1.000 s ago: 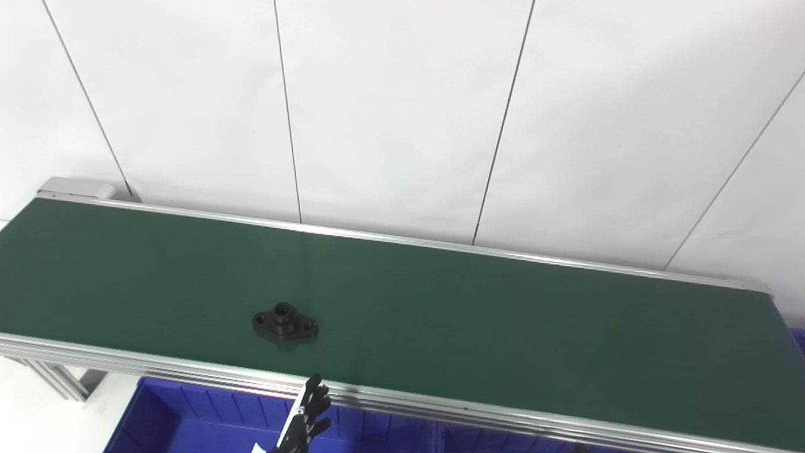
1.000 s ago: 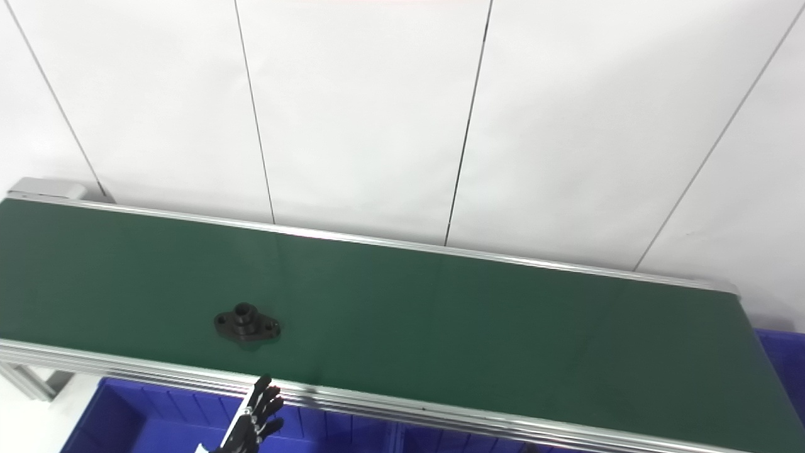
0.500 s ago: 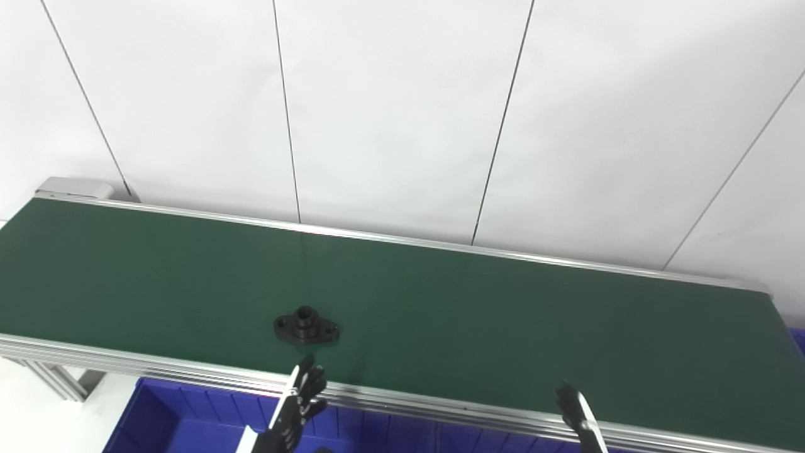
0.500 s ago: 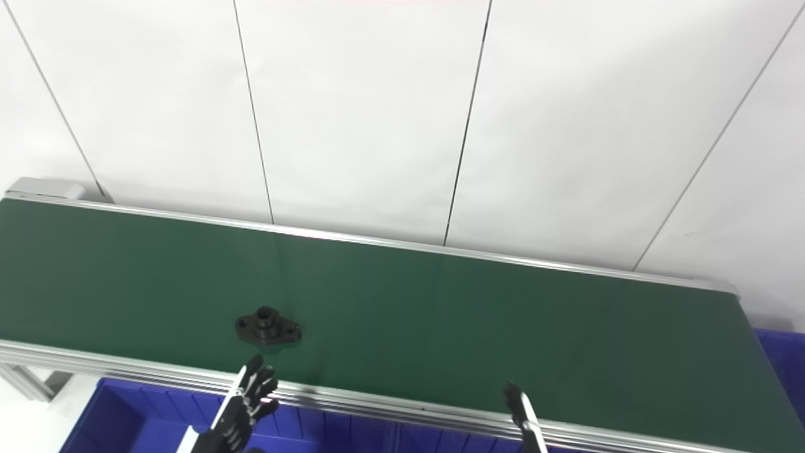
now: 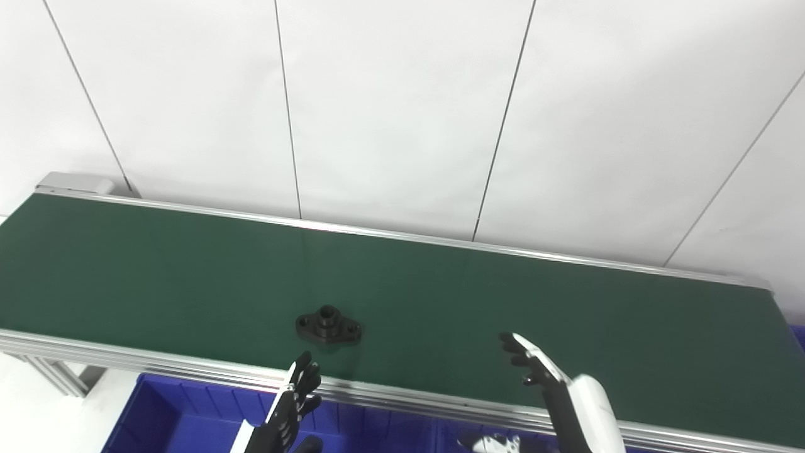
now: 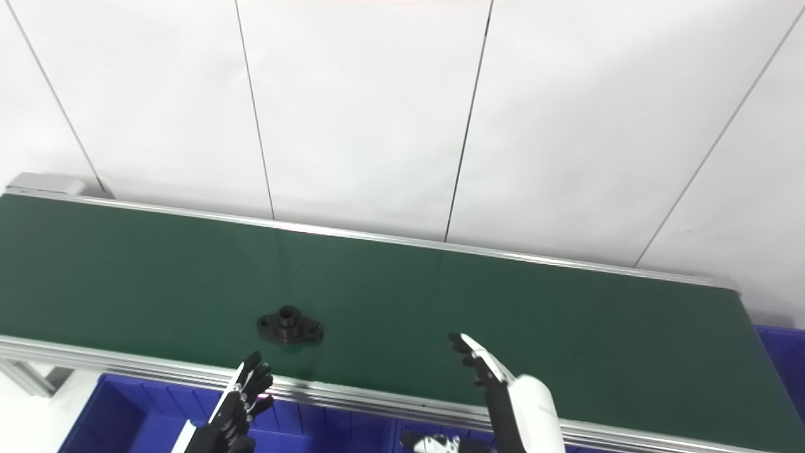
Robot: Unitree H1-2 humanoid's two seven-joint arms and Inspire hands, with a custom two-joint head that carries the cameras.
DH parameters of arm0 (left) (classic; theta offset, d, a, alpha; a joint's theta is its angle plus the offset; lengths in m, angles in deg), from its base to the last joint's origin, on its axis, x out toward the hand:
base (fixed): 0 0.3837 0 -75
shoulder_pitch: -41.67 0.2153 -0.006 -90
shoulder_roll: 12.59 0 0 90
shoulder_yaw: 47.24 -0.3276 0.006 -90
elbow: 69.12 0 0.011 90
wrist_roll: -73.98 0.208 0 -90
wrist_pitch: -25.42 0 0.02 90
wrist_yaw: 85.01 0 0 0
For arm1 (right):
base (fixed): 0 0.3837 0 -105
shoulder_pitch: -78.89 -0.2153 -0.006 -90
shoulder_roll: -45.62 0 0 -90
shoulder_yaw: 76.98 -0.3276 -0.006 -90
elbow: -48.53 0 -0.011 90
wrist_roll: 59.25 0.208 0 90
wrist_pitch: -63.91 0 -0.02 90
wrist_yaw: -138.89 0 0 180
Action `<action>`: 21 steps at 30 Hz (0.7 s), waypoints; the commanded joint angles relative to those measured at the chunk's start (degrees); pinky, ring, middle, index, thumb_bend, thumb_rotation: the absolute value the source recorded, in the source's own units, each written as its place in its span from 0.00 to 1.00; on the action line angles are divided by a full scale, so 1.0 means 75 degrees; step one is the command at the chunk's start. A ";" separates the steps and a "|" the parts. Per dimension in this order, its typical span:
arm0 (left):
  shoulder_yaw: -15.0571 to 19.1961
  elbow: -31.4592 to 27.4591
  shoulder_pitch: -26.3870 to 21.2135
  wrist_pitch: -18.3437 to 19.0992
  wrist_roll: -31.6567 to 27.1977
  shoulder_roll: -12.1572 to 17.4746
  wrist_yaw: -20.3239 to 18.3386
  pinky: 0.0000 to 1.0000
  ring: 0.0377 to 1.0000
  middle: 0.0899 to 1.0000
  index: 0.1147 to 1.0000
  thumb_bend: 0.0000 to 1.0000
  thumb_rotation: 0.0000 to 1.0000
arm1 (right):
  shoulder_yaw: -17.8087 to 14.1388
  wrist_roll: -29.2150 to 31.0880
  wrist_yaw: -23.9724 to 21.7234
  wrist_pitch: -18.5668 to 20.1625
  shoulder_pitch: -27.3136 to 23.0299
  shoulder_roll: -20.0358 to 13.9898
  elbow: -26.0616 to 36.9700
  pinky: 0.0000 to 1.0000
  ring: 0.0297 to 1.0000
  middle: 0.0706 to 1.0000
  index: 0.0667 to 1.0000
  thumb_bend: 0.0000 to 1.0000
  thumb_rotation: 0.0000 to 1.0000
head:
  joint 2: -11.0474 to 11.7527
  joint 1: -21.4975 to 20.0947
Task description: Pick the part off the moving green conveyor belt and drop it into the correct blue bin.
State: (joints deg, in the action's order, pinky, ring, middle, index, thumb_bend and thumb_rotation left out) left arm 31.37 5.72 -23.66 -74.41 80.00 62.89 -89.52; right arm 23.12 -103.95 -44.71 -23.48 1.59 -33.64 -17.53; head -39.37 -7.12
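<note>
A black flanged part with a raised round hub lies flat on the green conveyor belt, near its front edge. My left hand is open just below the belt's front rail, slightly left of the part and apart from it. My right hand is open with fingers stretched over the belt's front portion, well to the right of the part. Neither hand holds anything.
Blue bins sit below the belt's aluminium front rail, with another blue bin at the far right end. A white panelled wall rises behind the belt. The belt's left end has a grey roller housing.
The part has travelled rightward along the belt. My right hand has risen into view and reached over the belt's front edge. My left hand has stayed near the front rail.
</note>
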 commanded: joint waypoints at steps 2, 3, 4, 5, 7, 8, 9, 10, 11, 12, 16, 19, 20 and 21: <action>-0.0068 -0.0323 -0.0060 -0.0032 0.0033 -0.0054 0.0007 0.89 0.94 0.96 1.00 0.73 0.90 | 0.0081 -0.0357 -0.0245 0.0288 -0.0536 -0.0107 -0.0137 0.61 0.73 0.78 0.84 0.89 0.38 | -0.0057 -0.0039; -0.0073 -0.0324 -0.0062 -0.0027 0.0029 -0.0058 0.0008 0.89 0.94 0.96 1.00 0.73 0.90 | 0.0095 -0.0390 -0.0285 0.0325 -0.0630 -0.0131 -0.0200 0.60 0.72 0.77 0.83 0.89 0.38 | -0.0057 -0.0039; -0.0079 -0.0331 -0.0068 -0.0015 0.0030 -0.0063 0.0007 0.89 0.93 0.96 1.00 0.73 0.91 | 0.0121 -0.0446 -0.0326 0.0351 -0.0836 -0.0160 -0.0376 0.60 0.73 0.77 0.83 0.90 0.38 | -0.0061 -0.0054; -0.0084 -0.0336 -0.0073 -0.0006 0.0033 -0.0066 0.0007 0.89 0.93 0.96 1.00 0.73 0.91 | 0.0140 -0.0480 -0.0348 0.0367 -0.0968 -0.0179 -0.0492 0.61 0.73 0.77 0.82 0.90 0.37 | -0.0061 -0.0054; -0.0101 -0.0356 -0.0089 0.0035 0.0024 -0.0081 -0.0001 0.89 0.93 0.96 1.00 0.73 0.91 | 0.0205 -0.0568 -0.0416 0.0418 -0.1350 -0.0209 -0.0847 0.61 0.74 0.77 0.82 0.90 0.37 | -0.0082 -0.0091; -0.0114 -0.0360 -0.0098 0.0036 0.0013 -0.0082 -0.0011 0.89 0.93 0.95 1.00 0.73 0.91 | 0.0241 -0.0648 -0.0441 0.0466 -0.1515 -0.0201 -0.0991 0.61 0.75 0.77 0.82 0.89 0.37 | -0.0089 -0.0093; -0.0129 -0.0368 -0.0107 0.0045 0.0001 -0.0081 -0.0024 0.89 0.93 0.95 1.00 0.73 0.91 | 0.0273 -0.0716 -0.0447 0.0506 -0.1667 -0.0188 -0.1132 0.62 0.75 0.77 0.82 0.90 0.37 | -0.0097 -0.0093; -0.0146 -0.0382 -0.0113 0.0064 -0.0014 -0.0082 -0.0034 0.89 0.93 0.95 1.00 0.73 0.91 | 0.0307 -0.0771 -0.0448 0.0548 -0.1795 -0.0182 -0.1246 0.62 0.75 0.78 0.82 0.90 0.37 | -0.0105 -0.0090; -0.0163 -0.0395 -0.0118 0.0080 -0.0025 -0.0089 -0.0035 0.89 0.93 0.95 1.00 0.73 0.91 | 0.0353 -0.0818 -0.0439 0.0586 -0.1927 -0.0185 -0.1371 0.62 0.74 0.78 0.81 0.90 0.38 | -0.0113 -0.0086; -0.0179 -0.0397 -0.0124 0.0071 -0.0030 -0.0092 -0.0034 0.89 0.93 0.95 1.00 0.73 0.91 | 0.0397 -0.0854 -0.0428 0.0610 -0.2044 -0.0187 -0.1488 0.62 0.74 0.78 0.81 0.91 0.38 | -0.0118 -0.0084; -0.0241 -0.0446 -0.0114 0.0100 -0.0032 -0.0112 -0.0020 0.88 0.93 0.94 1.00 0.73 0.90 | 0.0564 -0.0974 -0.0488 0.0804 -0.2444 -0.0170 -0.1848 0.63 0.74 0.78 0.81 0.92 0.38 | -0.0136 -0.0043; -0.0274 -0.0469 -0.0085 0.0109 0.0011 -0.0124 -0.0002 0.88 0.93 0.94 1.00 0.73 0.91 | 0.0710 -0.1090 -0.0509 0.0935 -0.2750 -0.0150 -0.2164 0.62 0.75 0.78 0.81 0.93 0.36 | -0.0142 0.0009; -0.0286 -0.0472 -0.0072 0.0111 0.0014 -0.0129 0.0005 0.87 0.92 0.94 1.00 0.73 0.91 | 0.0771 -0.1152 -0.0519 0.0966 -0.2865 -0.0151 -0.2300 0.62 0.75 0.78 0.81 0.93 0.36 | -0.0143 0.0021; -0.0295 -0.0476 -0.0062 0.0113 0.0015 -0.0131 0.0011 0.87 0.92 0.94 1.00 0.73 0.91 | 0.0817 -0.1188 -0.0521 0.0991 -0.2936 -0.0160 -0.2384 0.62 0.75 0.78 0.81 0.93 0.37 | -0.0143 0.0025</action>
State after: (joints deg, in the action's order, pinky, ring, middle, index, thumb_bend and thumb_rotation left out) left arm 29.35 3.87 -24.19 -73.00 79.95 62.19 -89.57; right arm 29.02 -112.26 -49.37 -16.92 -18.21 -35.08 -35.96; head -40.43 -6.95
